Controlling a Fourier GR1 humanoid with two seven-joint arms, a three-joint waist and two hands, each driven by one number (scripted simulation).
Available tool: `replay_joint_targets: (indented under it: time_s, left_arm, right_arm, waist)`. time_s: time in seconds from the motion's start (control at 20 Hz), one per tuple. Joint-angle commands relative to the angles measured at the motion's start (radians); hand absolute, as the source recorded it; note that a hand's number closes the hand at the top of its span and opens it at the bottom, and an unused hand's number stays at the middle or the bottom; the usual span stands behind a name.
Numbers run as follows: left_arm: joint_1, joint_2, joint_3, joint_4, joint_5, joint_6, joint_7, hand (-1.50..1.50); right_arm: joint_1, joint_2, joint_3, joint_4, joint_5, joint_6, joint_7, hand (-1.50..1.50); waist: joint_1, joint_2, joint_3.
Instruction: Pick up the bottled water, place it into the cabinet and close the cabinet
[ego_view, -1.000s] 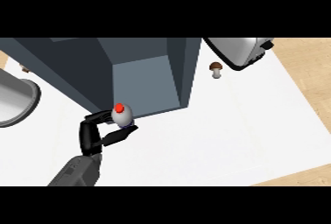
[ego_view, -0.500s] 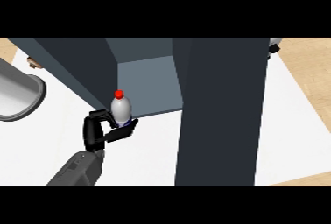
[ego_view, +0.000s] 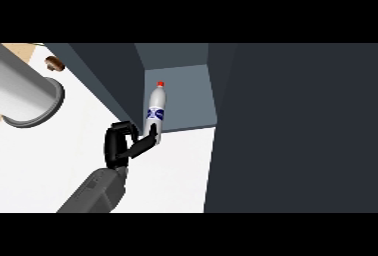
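- Since half a second ago the bottle has gone further into the cabinet. The dark door has spread from a band down the middle to fill the whole right side of my view.
- The bottle is white with a blue label and a red cap. It sits at the front left corner of the cabinet's floor, close along the left wall, with the cap toward the back.
- I can't tell whether its base rests on that floor or hangs just above it.
- The left hand is curled at the bottle's lower end, with the thumb against the base and the fingers clear of it. The hand is at the cabinet's front edge, over the white bench.
- Its grey forearm comes in from the bench's near edge at lower left.
- A steel pot stands toward the bench's left edge, well apart from the hand.
- A small brown thing lies near the far left corner, just beside the cabinet's outer wall; I can't make out what it is.
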Motion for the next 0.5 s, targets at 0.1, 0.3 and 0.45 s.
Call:
replay_joint_targets:
  time_s: [0.1,0.3,0.45]
  left_arm:
    - [-0.175,-0.115,-0.021,-0.071,0.027,-0.192,-0.01,1.5]
    - [-0.147,-0.129,-0.039,-0.075,0.037,-0.286,-0.019,1.5]
    - [-0.099,-0.137,-0.055,-0.106,0.038,-0.365,-0.041,1.5]
  right_arm:
    - [0.031,-0.006,-0.007,-0.055,-0.005,-0.001,0.022,-1.5]
    - [0.075,-0.006,-0.003,-0.111,-0.028,0.002,0.057,1.5]
    - [0.177,0.029,-0.029,-0.19,-0.049,0.057,0.048,1.5]
  waist:
    - [0.017,-0.008,-0.006]
    - [0.062,-0.012,-0.004]
    - [0.08,-0.016,-0.002]
